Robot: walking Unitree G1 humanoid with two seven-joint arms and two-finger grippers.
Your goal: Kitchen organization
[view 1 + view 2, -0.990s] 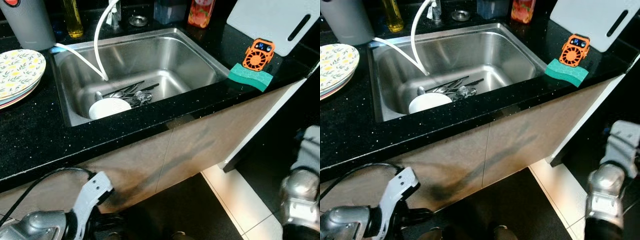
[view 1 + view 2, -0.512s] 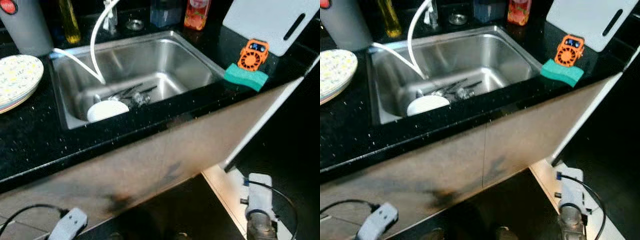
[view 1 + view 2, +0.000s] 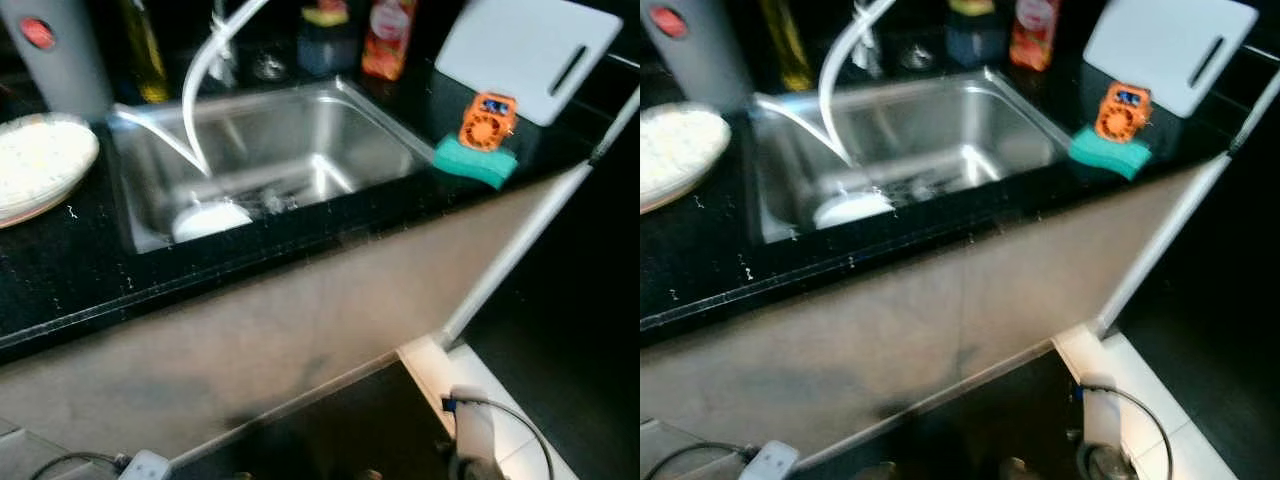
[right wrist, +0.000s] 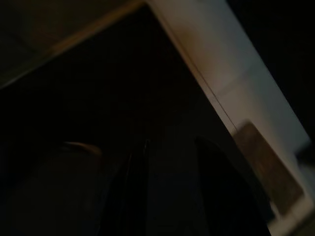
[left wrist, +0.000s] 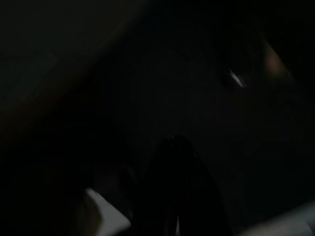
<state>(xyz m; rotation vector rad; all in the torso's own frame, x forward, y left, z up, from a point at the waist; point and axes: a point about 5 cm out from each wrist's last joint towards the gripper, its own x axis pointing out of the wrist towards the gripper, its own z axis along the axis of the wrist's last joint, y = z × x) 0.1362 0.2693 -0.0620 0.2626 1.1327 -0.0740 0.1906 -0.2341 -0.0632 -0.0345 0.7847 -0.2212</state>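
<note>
A steel sink (image 3: 375,125) is set in the black counter (image 3: 70,280). In it lie a white bowl (image 3: 210,218) and some cutlery (image 3: 268,200), with a white hose (image 3: 195,105) hanging down into it. Patterned plates (image 3: 40,165) are stacked on the counter to the left. Both arms hang low in front of the cabinet. My left gripper (image 5: 176,162) is a dark shape in the left wrist view. My right gripper (image 4: 172,142) is open over the dark floor, holding nothing. The whole picture is blurred.
On the right of the counter an orange mini fan (image 3: 487,118) stands on a green sponge (image 3: 473,162), beside a white cutting board (image 3: 525,55). A grey canister (image 3: 55,55) and bottles (image 3: 388,40) line the back. Below is a beige cabinet front (image 3: 300,320) and pale floor tile (image 3: 440,365).
The camera has shifted and the picture has blurred. Both arms have sunk to the bottom edge of the eye views. Nothing on the counter or in the sink has moved.
</note>
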